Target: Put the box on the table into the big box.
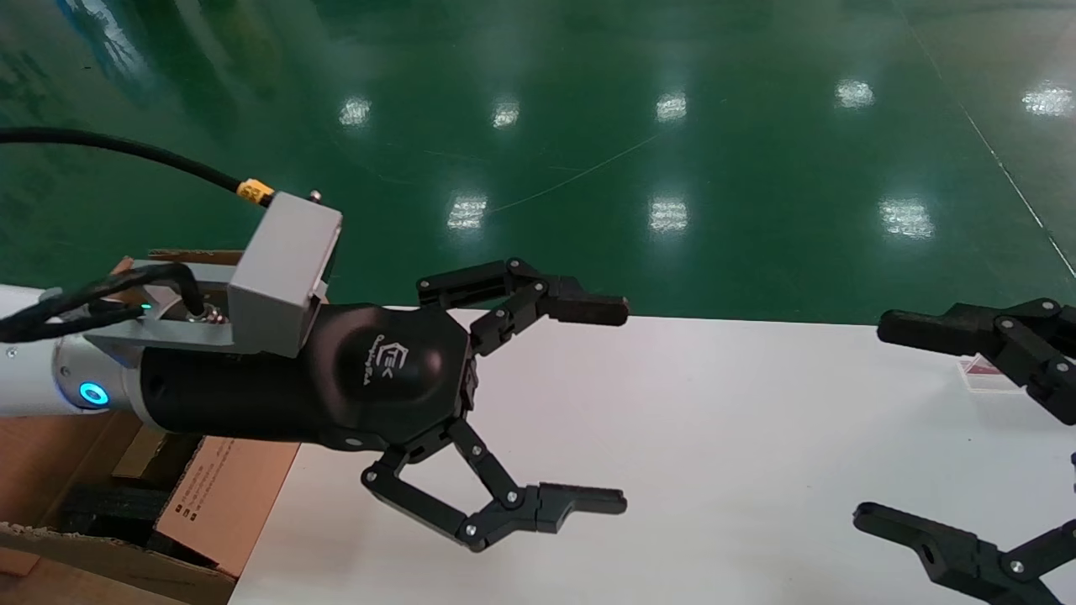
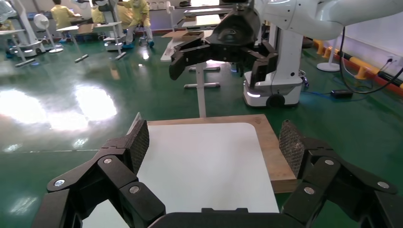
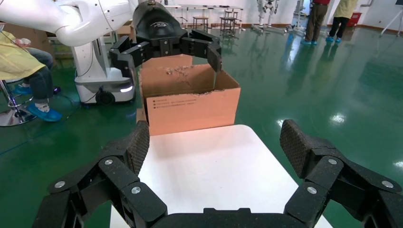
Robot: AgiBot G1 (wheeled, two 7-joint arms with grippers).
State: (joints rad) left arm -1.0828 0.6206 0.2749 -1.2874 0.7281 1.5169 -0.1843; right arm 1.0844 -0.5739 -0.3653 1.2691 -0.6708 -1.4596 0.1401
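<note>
In the head view the left gripper (image 1: 618, 407) hung over the white worktop (image 1: 714, 454) at left centre of the frame, its fingers (image 1: 588, 309) spread wide and empty. The right gripper (image 1: 874, 420) sat at the right edge, fingers wide too. The big box (image 1: 223, 496) stood at lower left beside the worktop. The small box could be partly seen on the worktop, beside the right gripper's upper finger.

The big box (image 3: 190, 102), a brown corrugated carton with ragged open flaps and black print on one side, stands touching the white bench's (image 1: 714, 454) left end.
</note>
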